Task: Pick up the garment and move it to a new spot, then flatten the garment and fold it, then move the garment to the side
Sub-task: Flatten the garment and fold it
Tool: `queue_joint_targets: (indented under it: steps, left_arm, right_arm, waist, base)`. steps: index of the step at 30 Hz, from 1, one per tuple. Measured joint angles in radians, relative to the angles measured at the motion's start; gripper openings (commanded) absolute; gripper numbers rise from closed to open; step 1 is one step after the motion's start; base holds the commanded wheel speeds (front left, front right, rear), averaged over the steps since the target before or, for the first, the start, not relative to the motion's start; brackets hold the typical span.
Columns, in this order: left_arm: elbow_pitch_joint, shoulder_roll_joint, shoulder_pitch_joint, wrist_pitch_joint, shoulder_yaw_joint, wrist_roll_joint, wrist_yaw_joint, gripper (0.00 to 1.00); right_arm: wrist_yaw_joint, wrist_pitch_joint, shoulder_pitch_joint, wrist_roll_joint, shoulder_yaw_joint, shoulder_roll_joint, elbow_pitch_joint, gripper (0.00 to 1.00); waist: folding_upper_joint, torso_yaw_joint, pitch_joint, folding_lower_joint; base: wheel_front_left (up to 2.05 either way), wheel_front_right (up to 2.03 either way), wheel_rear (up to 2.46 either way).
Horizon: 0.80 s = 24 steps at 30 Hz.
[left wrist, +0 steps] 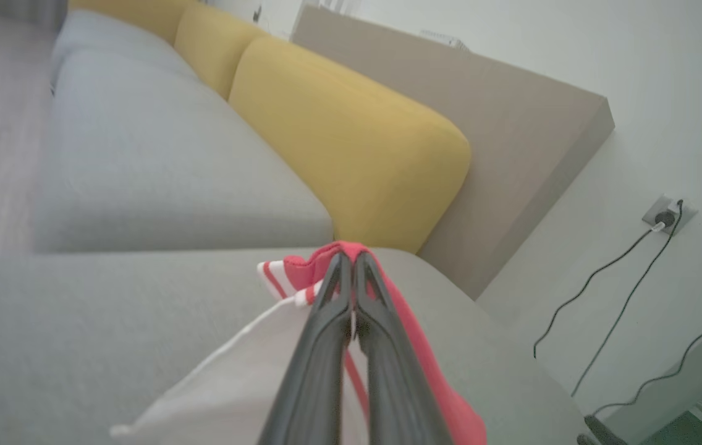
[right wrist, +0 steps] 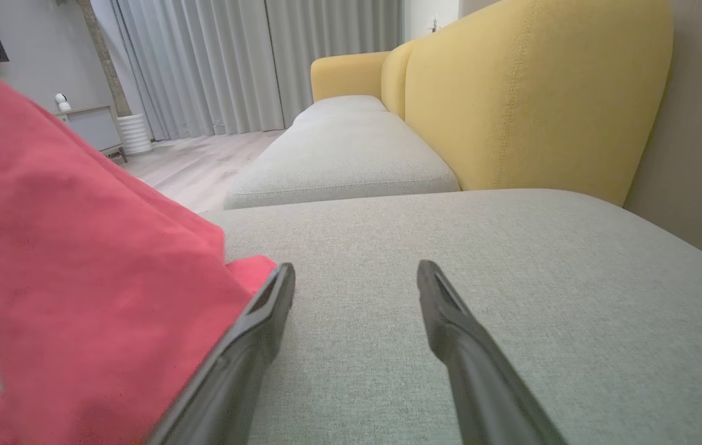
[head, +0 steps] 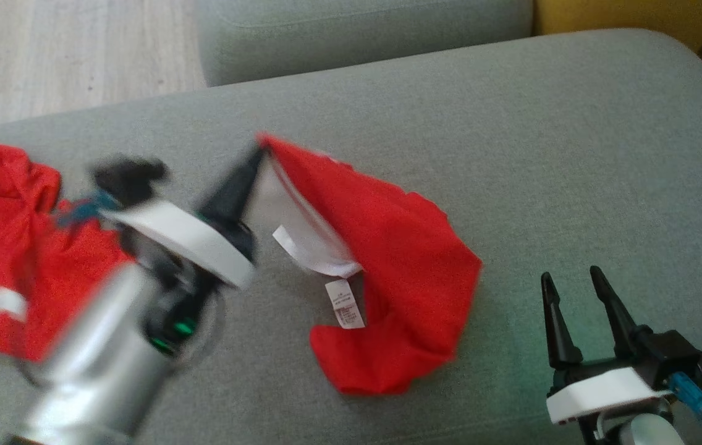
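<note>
Clearly the left gripper [head: 257, 154] is clamped shut on a far corner of the red garment [head: 400, 247], with its two dark fingers pressed together over a small fold of the striped hem. That corner is raised off the grey seat cushion [head: 511, 111], while the rest of the cloth trails to the right and near, its white lining and care label [head: 345, 303] turned upward, and its lower part lies on the cushion. The pinch looks thin, so the main risk is that the hem slides out from between the fingertips once more of the cloth's weight hangs from it. Held by one corner only, the garment would likely drape in a bunch and land crumpled, making the flattening harder. The right gripper [head: 571, 273] hovers over the cushion at the near right with its jaws spread wide and nothing between them. The trailing red edge is near one of its fingers and could catch there if the cloth is dragged that way. To the far left lies a second red heap [head: 11, 235], and a carry in that direction could drop the garment onto it and tangle the two. The left arm is blurred in the head view, so the exact height of the grip is hard to judge.
</note>
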Motion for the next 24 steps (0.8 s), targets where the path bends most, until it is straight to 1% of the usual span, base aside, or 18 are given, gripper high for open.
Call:
queue_joint_targets:
  steps: [3, 6, 8, 10, 13, 15, 17, 18, 20, 22, 24]
  left_arm:
    - [-0.151, 0.098, -0.039, 0.083, 0.062, -0.03, 0.029, 0.0]
    - [-0.267, 0.177, -0.08, 0.173, 0.109, -0.067, 0.063, 0.0]
    - [-0.312, 0.222, -0.115, 0.228, 0.136, -0.081, 0.083, 0.0]
    - [-0.344, 0.263, -0.156, 0.277, 0.154, -0.087, 0.087, 0.0]
    - [-0.343, 0.318, -0.241, 0.324, 0.16, -0.055, 0.101, 0.0]
    - [-0.333, 0.332, -0.295, 0.343, 0.17, -0.048, 0.106, 0.0]
    - [-0.324, 0.333, -0.349, 0.362, 0.172, -0.037, 0.105, 0.0]
    - [-0.308, 0.333, -0.404, 0.378, 0.163, -0.017, 0.103, 0.0]
    - [-0.297, 0.33, -0.454, 0.39, 0.149, 0.0, 0.095, 0.0]
    - [-0.281, 0.311, -0.5, 0.395, 0.137, 0.004, 0.095, 0.0]
    - [-0.271, 0.276, -0.527, 0.395, 0.111, 0.015, 0.096, 0.0]
  right_arm:
    - [0.0, 0.0, 0.0, 0.001, 0.002, 0.0, 0.0, 1.0]
    - [0.0, 0.0, 0.0, 0.002, 0.007, 0.0, 0.0, 1.0]
    - [0.0, 0.0, 0.0, 0.008, 0.013, 0.0, 0.001, 1.0]
    - [0.0, 0.0, 0.0, 0.009, 0.017, 0.0, 0.001, 1.0]
    - [0.0, 0.0, 0.0, 0.009, 0.022, 0.0, 0.003, 1.0]
    - [0.0, 0.0, -0.001, 0.009, 0.03, 0.0, 0.004, 1.0]
    - [0.0, 0.0, -0.001, 0.009, 0.033, 0.0, 0.004, 1.0]
    - [0.0, 0.0, -0.001, 0.009, 0.035, 0.0, 0.005, 1.0]
    - [0.0, 0.0, -0.002, 0.009, 0.037, 0.0, 0.005, 1.0]
    - [0.0, 0.0, -0.002, 0.011, 0.037, 0.0, 0.005, 1.0]
    - [0.0, 0.0, -0.003, 0.018, 0.038, 0.0, 0.005, 1.0]
  waist:
    - [0.0, 0.012, -0.014, 0.0]
    - [0.0, 0.02, -0.025, 0.0]
    - [0.0, 0.023, -0.032, 0.0]
    - [0.0, 0.023, -0.036, 0.0]
    - [0.0, 0.021, -0.04, 0.0]
    - [0.0, 0.017, -0.042, 0.0]
    - [0.0, 0.013, -0.044, 0.0]
    - [0.0, 0.008, -0.044, 0.0]
    - [0.0, 0.002, -0.042, 0.0]
    - [0.0, -0.002, -0.038, 0.0]
    - [0.0, -0.007, -0.033, 0.0]
  base:
    - [0.0, 0.0, 0.0]
    - [0.0, 0.0, 0.0]
    - [0.0, 0.0, 0.0]
    - [0.0, 0.0, 0.0]
    - [0.0, 0.0, 0.0]
    - [0.0, 0.0, 0.0]
    - [0.0, 0.0, 0.0]
    - [0.0, 0.0, 0.0]
    - [0.0, 0.0, 0.0]
    - [0.0, 0.0, 0.0]
    - [0.0, 0.0, 0.0]
